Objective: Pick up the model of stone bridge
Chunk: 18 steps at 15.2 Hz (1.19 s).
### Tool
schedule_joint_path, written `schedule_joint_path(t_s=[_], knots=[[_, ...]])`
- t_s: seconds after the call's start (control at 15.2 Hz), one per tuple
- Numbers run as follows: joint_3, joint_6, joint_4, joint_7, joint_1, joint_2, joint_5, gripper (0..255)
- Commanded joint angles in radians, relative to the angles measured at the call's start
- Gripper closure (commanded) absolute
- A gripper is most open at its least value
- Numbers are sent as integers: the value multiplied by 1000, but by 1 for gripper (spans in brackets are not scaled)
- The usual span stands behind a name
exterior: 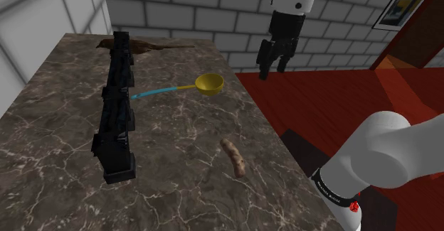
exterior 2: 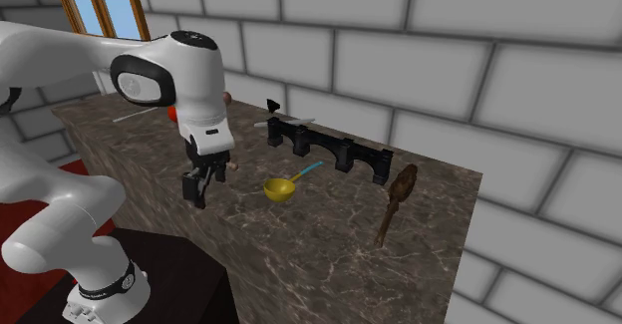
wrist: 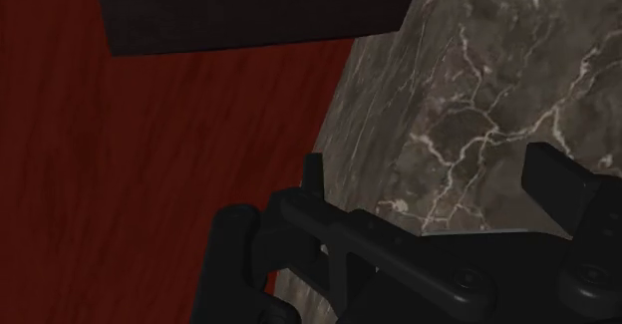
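While my gripper [exterior: 273, 69] hangs wide open above the counter [exterior: 185, 148] edge, I'm only approaching; next I must swing over the bridge [exterior: 116, 112]

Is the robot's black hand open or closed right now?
Open. In the wrist view the gripper has its two black fingers standing apart, with only marble table between them.

Black bridge model [exterior: 116, 112], yellow scoop [exterior: 210, 84] with blue handle, white-veined brown marble counter [exterior: 186, 133]
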<state>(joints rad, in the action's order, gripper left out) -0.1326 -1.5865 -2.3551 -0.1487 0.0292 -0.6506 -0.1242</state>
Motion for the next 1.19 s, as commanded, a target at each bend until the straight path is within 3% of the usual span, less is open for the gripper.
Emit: schedule_joint_path(t_s=[0.0, 0.59, 1.12], knots=[[-44, -15, 30, -68, 7, 37, -25, 0], [-228, -68, 263, -371, 15, 286, -59, 0], [-368, -71, 567, -664, 32, 587, 37, 0]])
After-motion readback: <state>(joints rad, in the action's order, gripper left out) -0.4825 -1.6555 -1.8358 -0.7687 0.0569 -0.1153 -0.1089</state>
